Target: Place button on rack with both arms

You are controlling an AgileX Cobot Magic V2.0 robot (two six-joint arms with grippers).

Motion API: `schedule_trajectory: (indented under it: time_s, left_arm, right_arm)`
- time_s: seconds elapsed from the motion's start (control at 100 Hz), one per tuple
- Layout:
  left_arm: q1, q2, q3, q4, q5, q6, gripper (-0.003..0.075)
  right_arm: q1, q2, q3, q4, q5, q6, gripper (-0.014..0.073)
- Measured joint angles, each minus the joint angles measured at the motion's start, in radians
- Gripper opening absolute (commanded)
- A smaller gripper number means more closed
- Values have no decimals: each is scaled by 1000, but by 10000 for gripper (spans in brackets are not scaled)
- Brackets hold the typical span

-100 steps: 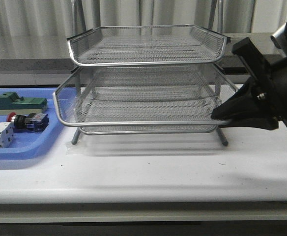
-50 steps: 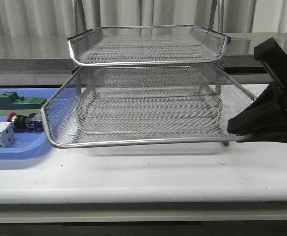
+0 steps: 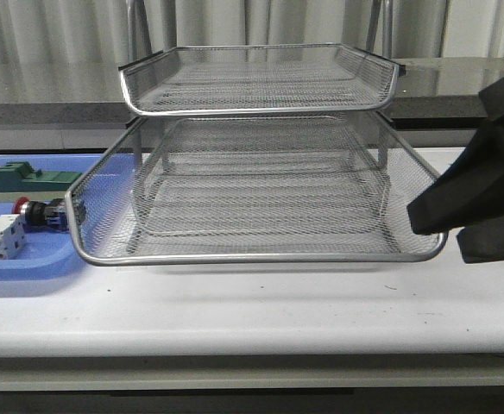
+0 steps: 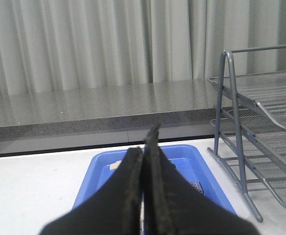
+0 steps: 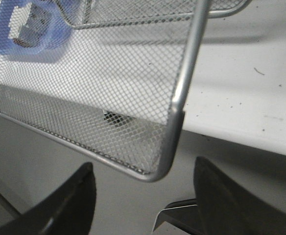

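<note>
With the right gripper (image 5: 143, 205) hanging with fingers apart around the front corner of the rack (image 3: 261, 155)'s pulled-out middle tray at lower right, and the left gripper (image 4: 144, 147) sitting pressed together, the overhanging tray is crowding the button (image 3: 38, 211) at mid-left and risking a blocked pick.

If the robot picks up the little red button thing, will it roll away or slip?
The button probably won't roll far: it lies on its side in the blue tray, whose raised rim should stop it. It looks small, so likely light. Its rounded red cap may slip in the fingers; the rest is too hidden behind the rack to judge.
</note>
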Motion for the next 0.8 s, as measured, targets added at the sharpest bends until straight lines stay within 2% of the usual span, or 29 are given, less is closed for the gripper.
schedule_trajectory:
  time_s: [0.12, 0.27, 0.59, 0.8]
  left_arm:
    - [0, 0, 0, 0, 0, 0, -20]
    - [0, 0, 0, 0, 0, 0, -20]
    - [0, 0, 0, 0, 0, 0, -20]
    - [0, 0, 0, 0, 0, 0, -20]
  right_arm:
    - [0, -67, 0, -139, -11, 115, 456]
    - [0, -156, -37, -412, -11, 325, 456]
    - [0, -337, -149, -982, 136, 803, 456]
    - [0, -483, -169, -1198, 231, 992, 456]
